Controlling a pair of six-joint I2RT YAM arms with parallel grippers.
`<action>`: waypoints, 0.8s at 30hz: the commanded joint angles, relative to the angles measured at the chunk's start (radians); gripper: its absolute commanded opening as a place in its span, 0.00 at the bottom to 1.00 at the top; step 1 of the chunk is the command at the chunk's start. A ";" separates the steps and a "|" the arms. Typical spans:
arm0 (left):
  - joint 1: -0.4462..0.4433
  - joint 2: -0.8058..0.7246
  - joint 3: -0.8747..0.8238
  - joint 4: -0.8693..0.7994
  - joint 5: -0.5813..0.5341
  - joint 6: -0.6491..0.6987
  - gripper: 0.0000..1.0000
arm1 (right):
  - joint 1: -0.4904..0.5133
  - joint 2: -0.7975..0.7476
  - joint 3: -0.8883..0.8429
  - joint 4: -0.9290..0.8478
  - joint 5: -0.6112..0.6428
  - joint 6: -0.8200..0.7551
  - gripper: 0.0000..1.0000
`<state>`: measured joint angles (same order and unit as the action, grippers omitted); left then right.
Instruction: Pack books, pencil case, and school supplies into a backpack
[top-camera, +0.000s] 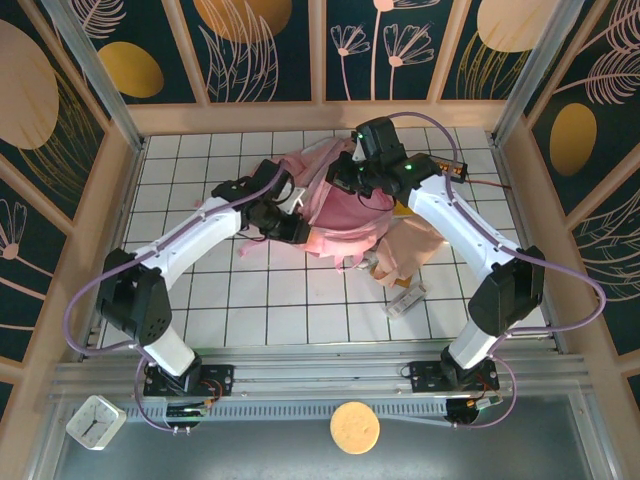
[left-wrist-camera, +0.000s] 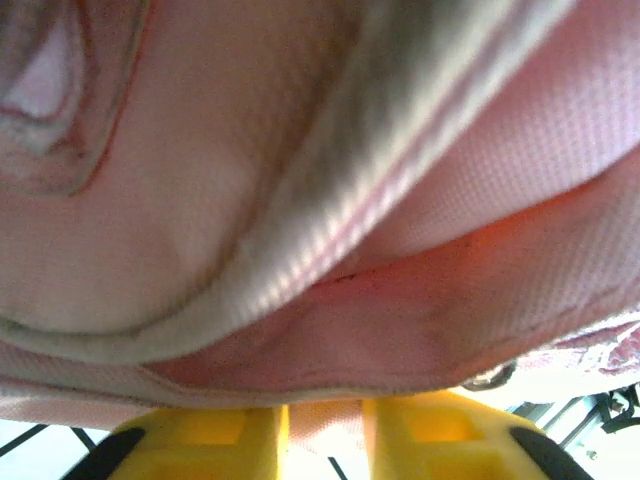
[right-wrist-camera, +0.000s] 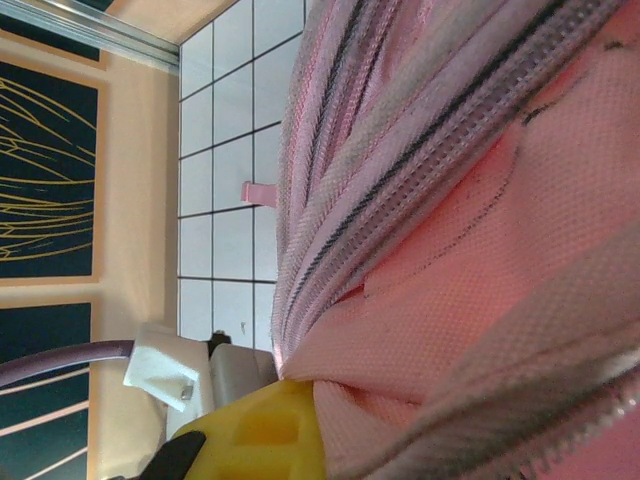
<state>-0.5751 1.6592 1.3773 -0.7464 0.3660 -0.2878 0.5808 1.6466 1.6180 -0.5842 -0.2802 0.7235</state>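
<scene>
The pink backpack (top-camera: 340, 215) lies crumpled in the middle of the tiled table. My left gripper (top-camera: 288, 225) is at its left edge. In the left wrist view its yellow fingers (left-wrist-camera: 200, 440) are still apart around a fold of the backpack (left-wrist-camera: 400, 310), and the left gripper (left-wrist-camera: 325, 410) is closing on it. My right gripper (top-camera: 348, 183) is at the bag's far rim. One yellow finger (right-wrist-camera: 260, 430) presses against the zipper edge of the backpack (right-wrist-camera: 450, 250), and the right gripper (right-wrist-camera: 320, 400) is shut on that fabric. A beige-pink pencil case (top-camera: 410, 250) lies right of the bag. A whitish-grey block (top-camera: 407, 298) lies in front of it.
A black gadget with orange digits (top-camera: 445, 165) sits at the back right near the wooden wall. A small yellow patch (top-camera: 399, 208) shows under the right arm. Off the table, a white clock (top-camera: 95, 420) and a round tan disc (top-camera: 354, 427) lie on the near ledge.
</scene>
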 joint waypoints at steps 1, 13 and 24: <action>-0.007 0.041 0.075 -0.001 -0.002 0.019 0.16 | 0.018 -0.013 0.060 0.079 -0.001 0.016 0.00; -0.004 -0.046 -0.051 -0.079 -0.098 0.021 0.00 | -0.014 -0.044 0.019 0.044 0.048 -0.011 0.00; 0.038 -0.221 -0.165 0.018 -0.016 -0.020 0.09 | -0.029 -0.091 -0.058 0.086 0.007 -0.016 0.00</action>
<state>-0.5392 1.4731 1.2293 -0.7910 0.2718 -0.3107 0.5571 1.6249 1.5658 -0.5873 -0.2611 0.7162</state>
